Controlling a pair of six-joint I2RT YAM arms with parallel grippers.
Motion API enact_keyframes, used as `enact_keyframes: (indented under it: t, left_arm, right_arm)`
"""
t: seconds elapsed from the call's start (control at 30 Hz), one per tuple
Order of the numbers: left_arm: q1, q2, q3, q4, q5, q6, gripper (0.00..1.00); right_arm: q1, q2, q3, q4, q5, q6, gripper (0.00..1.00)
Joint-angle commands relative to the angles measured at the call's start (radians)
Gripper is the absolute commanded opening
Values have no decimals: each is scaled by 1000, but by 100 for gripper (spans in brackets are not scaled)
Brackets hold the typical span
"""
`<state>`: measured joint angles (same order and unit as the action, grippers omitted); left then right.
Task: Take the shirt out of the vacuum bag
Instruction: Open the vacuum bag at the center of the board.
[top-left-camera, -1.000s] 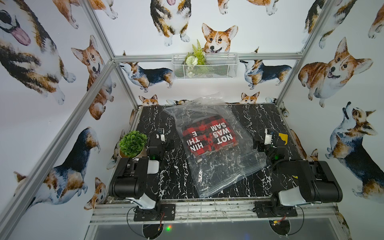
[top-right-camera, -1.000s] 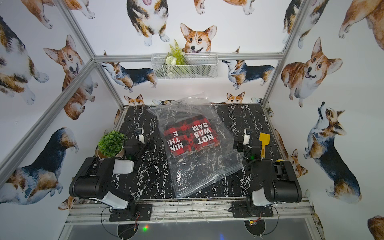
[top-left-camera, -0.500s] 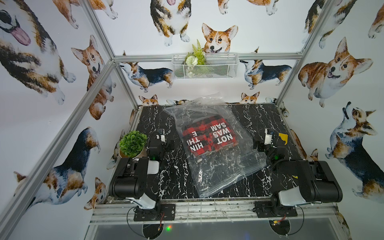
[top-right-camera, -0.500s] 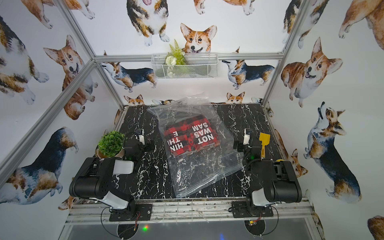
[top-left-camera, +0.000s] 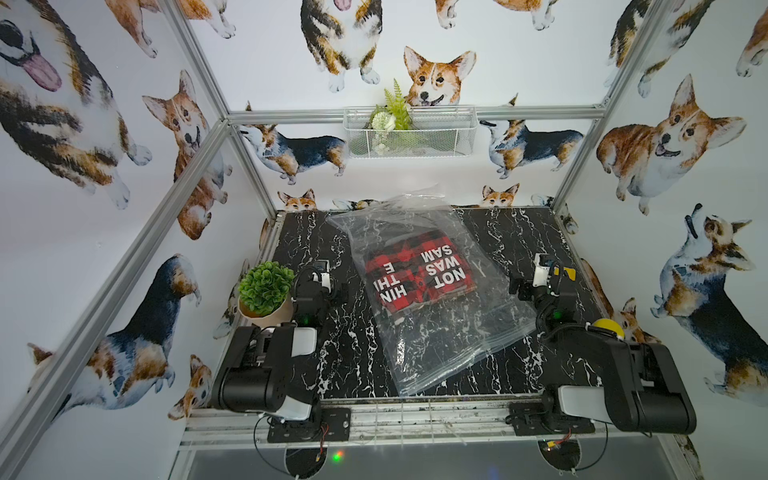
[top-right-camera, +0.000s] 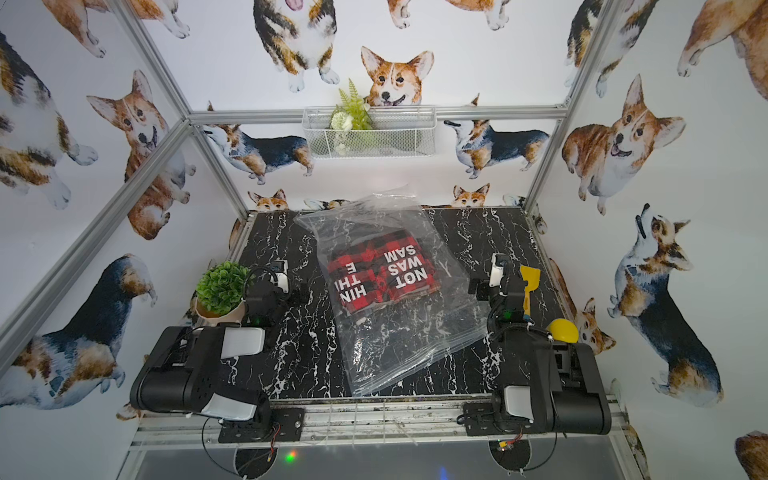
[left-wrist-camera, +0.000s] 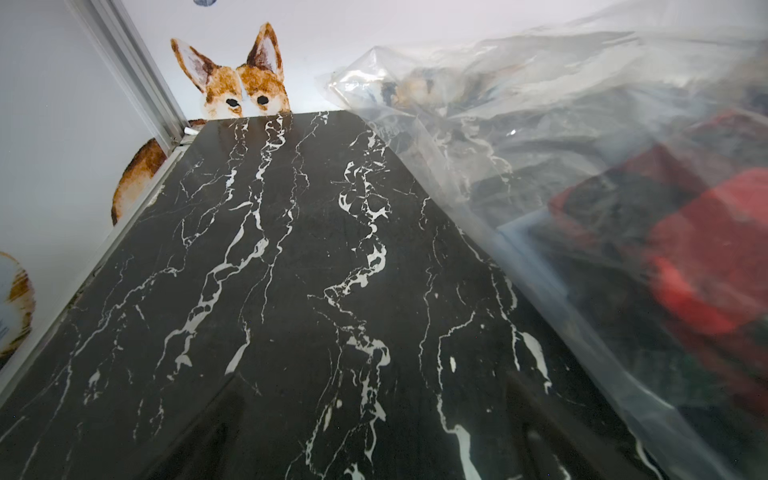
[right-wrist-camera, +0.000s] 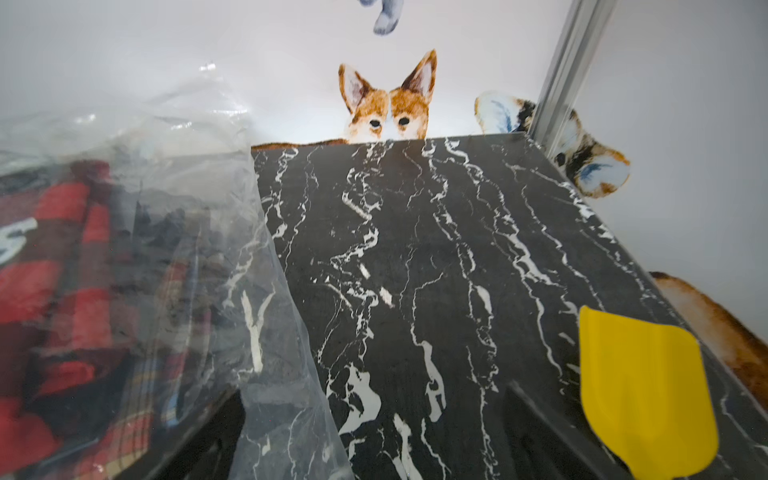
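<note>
Transparent vacuum bag (top-left-camera: 436, 340) lies diagonally, black table (top-left-camera: 353, 357) showing both sides.

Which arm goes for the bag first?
Right, probably. The edge of the vacuum bag lies right at the open jaws of the right gripper, and its zip edge faces that side. The left gripper, also open, stands apart from the bag, beside the potted plant.

The left arm (top-left-camera: 249, 380) and right arm (top-left-camera: 623, 370) are black with white panels.
</note>
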<state>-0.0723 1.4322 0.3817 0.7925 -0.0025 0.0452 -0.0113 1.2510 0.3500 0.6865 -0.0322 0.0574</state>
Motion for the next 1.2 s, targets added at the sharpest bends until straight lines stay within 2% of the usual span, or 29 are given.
enact_keyframes:
  t: [0.0, 0.07, 0.13, 0.2, 0.3, 0.33, 0.37, 0.43, 0.5, 0.57, 0.63, 0.67, 0.73, 0.8, 0.87, 0.97, 1.17]
  left_arm:
    - [-2, -86, 147, -306, 62, 18, 100]
    - [-3, -103, 230, -437, -11, -70, 100]
    - [-2, -129, 291, -566, -120, -183, 100]
    - [0, -149, 299, -617, -173, -260, 100]
    - [7, -239, 229, -551, -17, -251, 100]
    - [7, -268, 209, -537, -3, -267, 100]
    - [7, -287, 209, -562, -47, -312, 100]
    - [9, -303, 250, -722, -258, -532, 100]
    - [24, -309, 284, -762, -164, -469, 100]
    - [19, -313, 307, -795, -99, -446, 100]
    - [20, -328, 345, -853, -25, -451, 100]
    - [18, -341, 345, -855, 21, -456, 100]
    - [16, -377, 346, -868, 124, -466, 100]
    - [-7, -414, 354, -921, 155, -460, 100]
    - [-48, -455, 364, -981, 165, -446, 100]
    - [-183, -516, 379, -1078, 127, -419, 99]
    - [-600, -567, 413, -1221, -98, -428, 100]
  right_arm:
    - [-1, -96, 20, -137, 104, 52, 100]
    - [1, -170, -1, -128, 113, 76, 100]
    - [-1, -242, -33, -112, 173, 169, 100]
    - [0, -312, -54, -125, 238, 255, 100]
    - [0, -417, -61, -224, 377, 461, 100]
    - [0, -460, -53, -304, 431, 550, 100]
    - [-1, -497, -46, -379, 480, 627, 100]
    - [0, -566, -47, -489, 532, 733, 100]
    - [0, -611, -51, -509, 477, 742, 100]
    - [0, -664, -22, -619, 406, 758, 100]
    - [0, -720, 3, -767, 430, 855, 100]
    - [-1, -739, 2, -785, 433, 858, 100]
    - [-2, -749, -5, -732, 352, 787, 100]
    - [-2, -733, 21, -751, 309, 774, 100]
    - [0, -724, 47, -784, 303, 771, 100]
    - [-1, -746, 71, -843, 344, 794, 100]
    - [-1, -685, 217, -1045, 329, 757, 100]
